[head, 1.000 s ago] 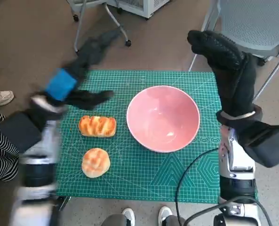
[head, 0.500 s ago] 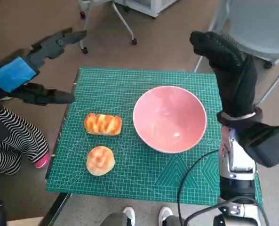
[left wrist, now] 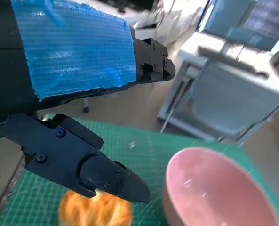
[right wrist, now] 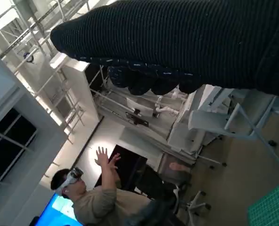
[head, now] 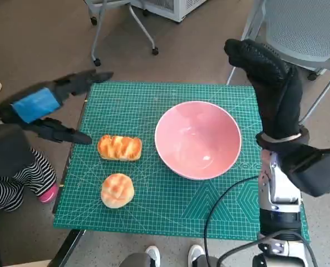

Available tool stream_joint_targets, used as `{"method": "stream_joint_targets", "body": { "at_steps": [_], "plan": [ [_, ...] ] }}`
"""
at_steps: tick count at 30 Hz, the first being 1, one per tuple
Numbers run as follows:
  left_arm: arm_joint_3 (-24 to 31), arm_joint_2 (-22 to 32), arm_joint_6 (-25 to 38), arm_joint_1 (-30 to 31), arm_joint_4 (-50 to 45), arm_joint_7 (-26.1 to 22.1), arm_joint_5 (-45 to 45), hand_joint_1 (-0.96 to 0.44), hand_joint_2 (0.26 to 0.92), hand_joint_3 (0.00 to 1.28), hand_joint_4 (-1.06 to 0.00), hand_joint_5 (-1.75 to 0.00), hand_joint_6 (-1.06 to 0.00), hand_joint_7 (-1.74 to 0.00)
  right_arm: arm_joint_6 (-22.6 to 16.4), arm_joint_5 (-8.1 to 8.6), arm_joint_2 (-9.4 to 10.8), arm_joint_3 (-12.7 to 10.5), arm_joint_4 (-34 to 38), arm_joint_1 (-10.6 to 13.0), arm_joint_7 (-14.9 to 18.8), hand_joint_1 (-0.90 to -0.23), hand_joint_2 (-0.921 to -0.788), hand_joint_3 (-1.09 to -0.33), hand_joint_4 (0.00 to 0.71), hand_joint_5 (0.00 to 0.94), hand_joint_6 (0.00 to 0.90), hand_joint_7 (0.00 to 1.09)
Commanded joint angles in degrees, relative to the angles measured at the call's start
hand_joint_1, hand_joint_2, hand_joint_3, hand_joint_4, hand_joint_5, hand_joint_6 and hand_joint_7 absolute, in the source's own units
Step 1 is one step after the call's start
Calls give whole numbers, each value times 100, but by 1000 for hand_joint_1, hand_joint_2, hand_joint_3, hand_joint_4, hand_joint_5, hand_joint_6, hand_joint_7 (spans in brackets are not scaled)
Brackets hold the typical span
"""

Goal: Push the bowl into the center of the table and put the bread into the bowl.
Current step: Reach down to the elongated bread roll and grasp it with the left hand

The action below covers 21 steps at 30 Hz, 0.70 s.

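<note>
A pink bowl (head: 198,139) stands empty near the middle of the green cutting mat (head: 153,217); it also shows in the left wrist view as the bowl (left wrist: 214,193). A long braided bread (head: 119,148) lies left of it, with a round bun (head: 117,191) nearer the front edge. My left hand (head: 42,105) hovers above the mat's left edge, fingers spread apart, holding nothing, just left of the braided bread (left wrist: 94,212). My right hand (head: 267,75) is raised upright at the mat's right edge behind the bowl, its fingers together and nothing in it.
A grey mesh chair (head: 304,28) stands behind the right side and a wheeled chair base (head: 120,28) behind the left. A person's striped leg and pink shoe (head: 25,178) are beside the left edge. A black cable (head: 220,211) crosses the mat's front right.
My left hand has come back in from the far left and higher up, toward the mat's left edge by the braided bread. The right hand has stayed still. The head view shifted slightly.
</note>
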Motion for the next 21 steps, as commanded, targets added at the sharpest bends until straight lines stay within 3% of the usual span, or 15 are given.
{"method": "stream_joint_targets", "body": {
  "at_steps": [1,9,21],
  "plan": [
    [-310,102,179,115,-217,33,461,-439,769,3,-131,0,-214,-78,54,105,8,-10,87,25,53,-696,-921,-706,193,10,-1,600],
    [-879,-209,246,117,-44,128,1008,-424,766,7,-132,-1,-232,-45,32,154,12,-5,133,16,94,-695,-921,-704,192,9,-1,600],
    [-1342,-574,-32,-148,969,155,1256,-334,764,2,-133,-1,-245,-22,69,224,-34,1,74,60,148,-685,-921,-706,186,5,-1,596]
  ]
}}
